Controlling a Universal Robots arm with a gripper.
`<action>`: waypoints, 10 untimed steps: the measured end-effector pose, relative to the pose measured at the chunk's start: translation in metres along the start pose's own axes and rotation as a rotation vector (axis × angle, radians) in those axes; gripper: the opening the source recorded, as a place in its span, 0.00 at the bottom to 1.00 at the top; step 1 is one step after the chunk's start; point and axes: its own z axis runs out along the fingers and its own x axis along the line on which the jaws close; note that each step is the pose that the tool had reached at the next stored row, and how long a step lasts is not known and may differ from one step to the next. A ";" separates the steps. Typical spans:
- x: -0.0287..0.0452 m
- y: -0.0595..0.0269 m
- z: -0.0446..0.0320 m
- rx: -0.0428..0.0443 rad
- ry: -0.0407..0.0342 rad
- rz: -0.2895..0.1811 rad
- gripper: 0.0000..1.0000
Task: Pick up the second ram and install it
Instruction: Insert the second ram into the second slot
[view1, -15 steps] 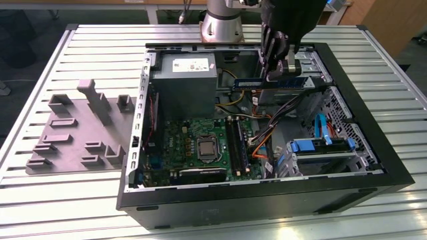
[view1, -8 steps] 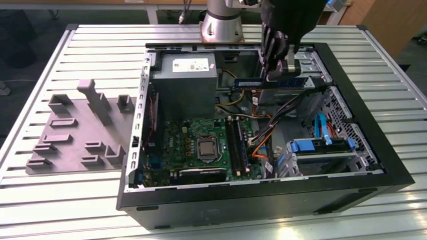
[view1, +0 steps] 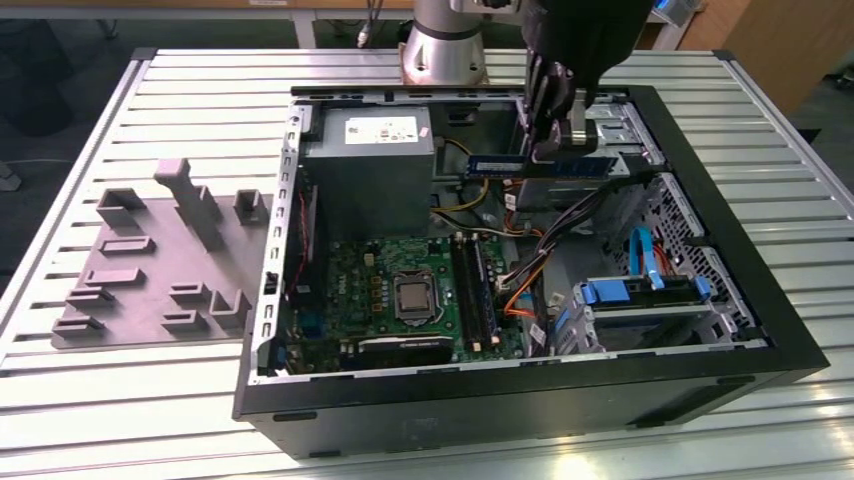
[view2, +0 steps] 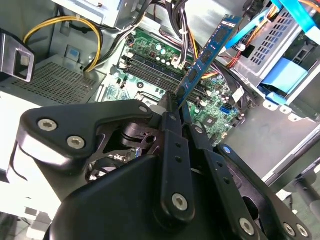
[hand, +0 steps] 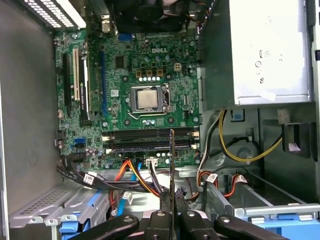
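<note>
The black end effector (view2: 175, 109) is clenched on the second ram (view2: 209, 50), a long thin blue-green circuit board strip, above the open black computer case (view1: 534, 415). The first wrist view shows it edge-on, seemingly crosswise to the long black motherboard slots (hand: 150, 136); unturned, it could jam. The second wrist view shows its flat face

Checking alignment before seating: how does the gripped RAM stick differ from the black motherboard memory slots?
Colour: the second ram is blue-green, the memory slots black. Position: the ram is held up in the gripper; the slots sit on the motherboard. Direction: in the exterior view the ram runs crosswise to the slots. Both are long and narrow.
</note>
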 end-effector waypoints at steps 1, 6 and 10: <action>0.0000 0.0000 0.0000 0.0001 -0.0001 0.009 0.14; -0.0001 0.0000 0.0000 0.0002 0.0002 0.022 0.14; 0.0000 0.0000 0.0000 0.0002 0.0000 0.024 0.14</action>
